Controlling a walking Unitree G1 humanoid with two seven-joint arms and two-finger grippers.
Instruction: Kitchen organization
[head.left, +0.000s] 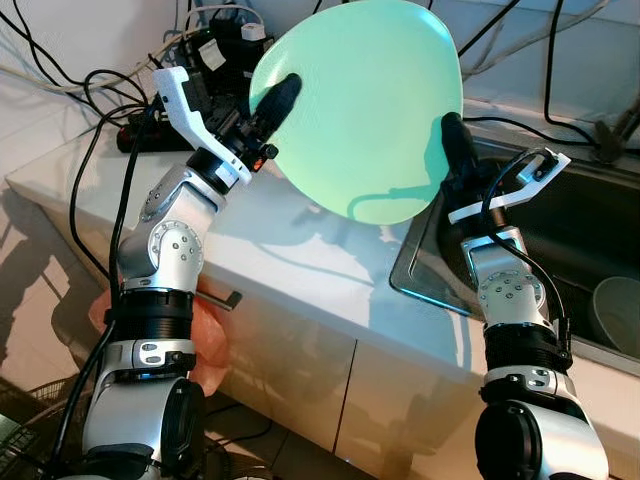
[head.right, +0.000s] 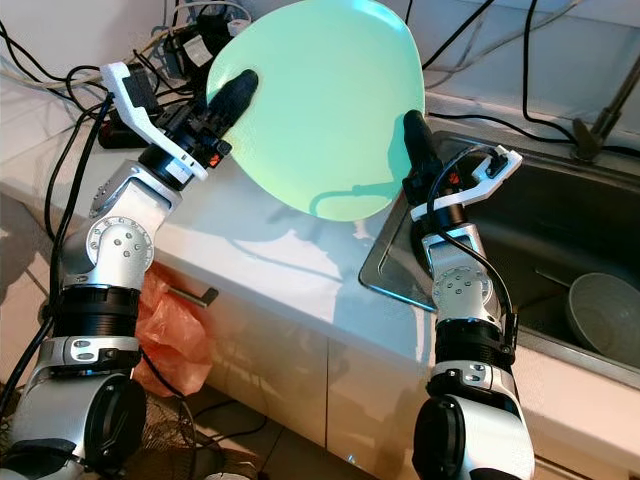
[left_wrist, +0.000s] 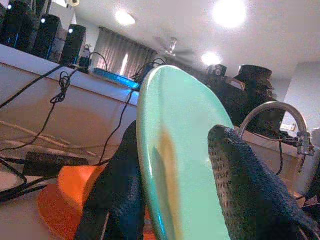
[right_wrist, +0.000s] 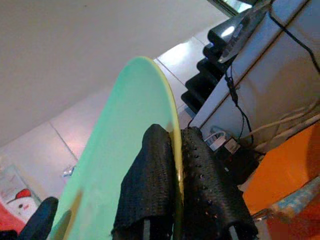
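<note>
Left eye view: one pale green plate (head.left: 365, 105) is held up, tilted, above the white desk (head.left: 300, 250), at twelve o'clock in the picture. One end effector grips it. The left end effector (head.left: 272, 108) is open around the plate's rim at nine o'clock, one black finger lying across its face. The right end effector (head.left: 455, 150) clamps the rim at about four o'clock. A sink (head.left: 560, 240) lies at three o'clock, with one grey bowl (head.left: 615, 315) in it. One orange bag (head.left: 205, 340) hangs by the cupboard front at seven o'clock.

Right eye view: the same scene. Several black cables (head.right: 50, 70) run across the desk at ten o'clock.

Left wrist view: two black fingers (left_wrist: 250, 190) stand apart, with the plate's edge between them. One orange dish (left_wrist: 70, 192) sits at seven o'clock, and one curved tap (left_wrist: 272, 112) stands at three o'clock.

Right wrist view: two black fingers (right_wrist: 152, 185) are nearly together, with the thin rim squeezed between them.
</note>
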